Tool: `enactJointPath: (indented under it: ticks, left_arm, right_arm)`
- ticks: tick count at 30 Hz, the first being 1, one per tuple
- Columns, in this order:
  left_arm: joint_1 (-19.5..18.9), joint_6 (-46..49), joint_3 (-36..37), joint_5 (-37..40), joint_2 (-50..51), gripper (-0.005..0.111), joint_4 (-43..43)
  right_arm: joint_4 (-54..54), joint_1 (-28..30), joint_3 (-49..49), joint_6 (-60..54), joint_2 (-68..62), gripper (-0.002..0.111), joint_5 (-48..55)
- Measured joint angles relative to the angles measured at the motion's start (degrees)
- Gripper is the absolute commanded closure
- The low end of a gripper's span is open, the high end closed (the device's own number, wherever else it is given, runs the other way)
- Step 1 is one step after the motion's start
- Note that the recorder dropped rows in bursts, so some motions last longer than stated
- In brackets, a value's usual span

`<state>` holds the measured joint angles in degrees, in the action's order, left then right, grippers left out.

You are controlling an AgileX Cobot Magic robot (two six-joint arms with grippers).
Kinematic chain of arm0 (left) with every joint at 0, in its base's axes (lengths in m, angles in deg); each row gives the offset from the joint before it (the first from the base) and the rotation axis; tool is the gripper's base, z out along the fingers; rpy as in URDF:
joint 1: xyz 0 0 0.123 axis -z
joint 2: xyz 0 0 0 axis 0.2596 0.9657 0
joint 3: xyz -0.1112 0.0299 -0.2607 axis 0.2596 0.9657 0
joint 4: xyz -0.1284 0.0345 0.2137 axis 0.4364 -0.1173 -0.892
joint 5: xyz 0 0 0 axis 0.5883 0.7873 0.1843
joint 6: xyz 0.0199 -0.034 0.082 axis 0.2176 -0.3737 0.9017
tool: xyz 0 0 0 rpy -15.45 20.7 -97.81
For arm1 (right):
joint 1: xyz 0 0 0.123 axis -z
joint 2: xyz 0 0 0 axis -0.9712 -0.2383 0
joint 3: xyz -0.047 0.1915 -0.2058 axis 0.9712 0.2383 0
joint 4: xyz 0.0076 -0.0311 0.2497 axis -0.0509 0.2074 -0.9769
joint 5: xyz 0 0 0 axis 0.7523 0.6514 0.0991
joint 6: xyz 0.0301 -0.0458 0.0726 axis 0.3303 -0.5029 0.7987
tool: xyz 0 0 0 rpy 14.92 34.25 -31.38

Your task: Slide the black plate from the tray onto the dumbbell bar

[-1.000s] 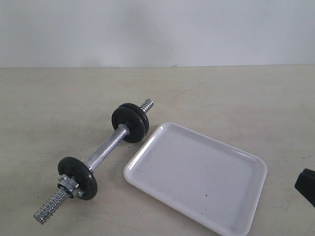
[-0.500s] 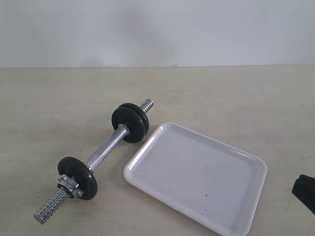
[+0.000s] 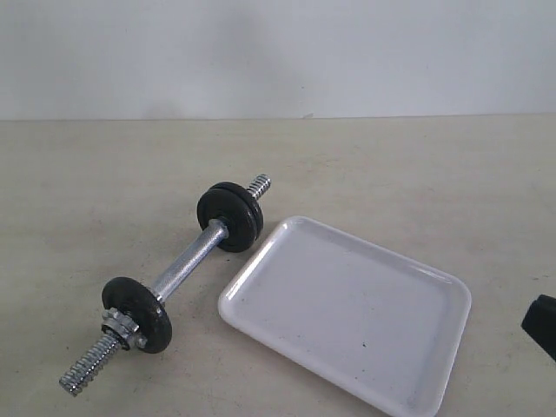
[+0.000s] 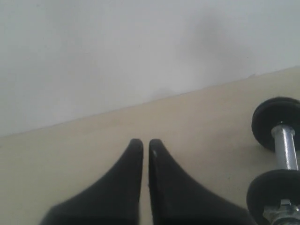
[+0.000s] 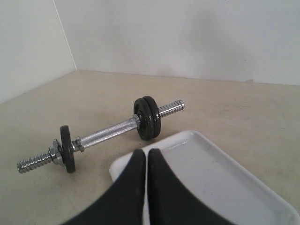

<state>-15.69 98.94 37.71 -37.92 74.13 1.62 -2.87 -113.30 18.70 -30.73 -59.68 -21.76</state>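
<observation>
Two grippers: both are seen shut and empty, apart from every object.
Left gripper (image 4: 142, 143): the fingers are pressed together with only a hairline between them. Nothing is held.
Right gripper (image 5: 145, 152): the fingers are closed tip to tip. Nothing is held. The rim of the tray is seen just past the tips.
Tray (image 3: 347, 317): white and rectangular, it is laid flat on the table (image 3: 104, 174), lower right of centre in the exterior view. No disc is seen in it.
Dumbbell bar (image 3: 187, 261): chrome, it is laid diagonally from the lower left toward the centre of the exterior view, just beside the tray's left edge.
Pair of discs (image 3: 230, 217): two black discs are seated face to face on the upper end of the bar.
Black plate (image 5: 154, 119): it is judged to be the outer disc of that pair, next to the bare threaded end (image 3: 258, 185). Which of the two is the task's plate cannot be settled from the frames.
Single disc (image 3: 136, 314): it is seated at the lower end of the bar and backed by the collar nut (image 3: 120, 326).
Done: the plate is judged to be off the tray and threaded onto the bar.
Left to do: nothing the task names, as far as can be seen. No collar nut is seen on the upper threaded end, but none is asked for.
</observation>
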Motion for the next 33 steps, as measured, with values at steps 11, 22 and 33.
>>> enactJointPath:
  ticks: [11,22,33]
  left_arm:
    - [0.0,-43.2,0.0,3.1,0.0,0.102,-31.9]
    - [0.0,-47.0,0.0,6.1,0.0,0.102,-32.6]
    - [0.0,-47.1,0.0,7.2,0.0,0.102,-32.6]
  right_arm:
    - [0.2,0.0,0.0,0.1,0.0,0.108,0.0]
    - [30.0,0.0,0.0,0.1,0.0,0.108,-0.1]
    - [28.4,0.0,0.0,0.1,0.0,0.108,-0.1]
